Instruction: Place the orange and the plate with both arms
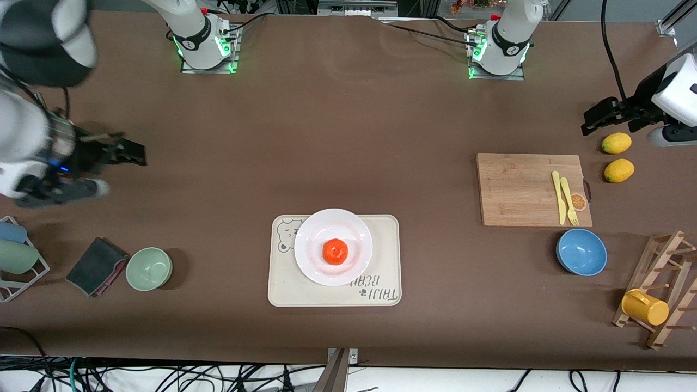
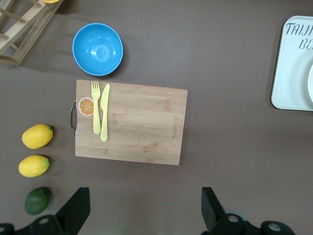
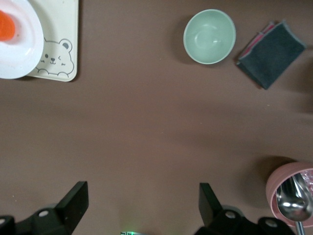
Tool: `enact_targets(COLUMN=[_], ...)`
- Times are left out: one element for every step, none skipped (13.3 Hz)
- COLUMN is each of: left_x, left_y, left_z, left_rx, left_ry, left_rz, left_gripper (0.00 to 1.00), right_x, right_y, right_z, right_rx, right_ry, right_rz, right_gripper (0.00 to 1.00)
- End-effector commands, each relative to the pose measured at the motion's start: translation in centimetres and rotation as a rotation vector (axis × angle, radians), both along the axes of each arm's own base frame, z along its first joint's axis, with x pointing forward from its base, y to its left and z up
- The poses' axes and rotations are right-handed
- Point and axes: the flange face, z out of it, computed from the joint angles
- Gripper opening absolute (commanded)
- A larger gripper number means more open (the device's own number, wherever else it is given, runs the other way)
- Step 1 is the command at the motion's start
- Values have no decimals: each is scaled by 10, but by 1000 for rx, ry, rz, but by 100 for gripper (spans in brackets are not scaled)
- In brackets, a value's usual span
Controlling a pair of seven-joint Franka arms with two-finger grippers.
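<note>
Here the orange [image 1: 335, 251] sits in the middle of the plate [image 1: 313, 235], and the plate rests on the cream tray [image 1: 381, 288] with a bear drawing, in the middle of the table [image 1: 337, 125] and near the front camera. Neither end effector touches them. The left end effector [image 1: 601, 116] hangs open and empty over the table at the left arm's end, just beside the two lemons [image 1: 617, 143]; its wrist view shows both fingers [image 2: 76, 208] spread wide over bare table next to the wooden cutting board [image 2: 142, 122]. The right end effector [image 1: 122, 149] hangs open and empty over the table at the right arm's end, well apart from the tray; its fingers [image 3: 73, 200] stand wide apart in its wrist view, with the green bowl [image 3: 209, 36] and a dark cloth [image 3: 271, 54] lying below it.
</note>
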Motion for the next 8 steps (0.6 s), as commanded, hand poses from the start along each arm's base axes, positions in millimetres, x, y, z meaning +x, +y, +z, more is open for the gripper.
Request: enact_targets(left_x=[1,1,1,1,1,1,1,1], left_y=[1,1,1,0,0,0,-1,-1], left_z=[5,5,5,5,5,5,6,6], left_rx=[17,17,15,15,15,15,14,14], left_ry=[2,2,2,3,2,0,0,0], left_rz=[-21,-21,-21,-22,-24,-24,-24,-24], left_gripper=[100,100,100,100,100,100,100,100], right_x=[-13,-18,-30,-39,-54,-73,-89,-98], right_y=[-11,-14,-18,-19,-15,-17,-34,-34], right_z=[20,26,23,17,15,13,7,2], right_rx=[-16,-20,-19,-18,-6,-21,-15,-19], right_ry=[-20,-23,29,52,23,-35,-91,-102], right_rz=[-15,-13,-20,-15,8,25,1,-15], right_gripper=[100,100,100,100,100,100,100,100])
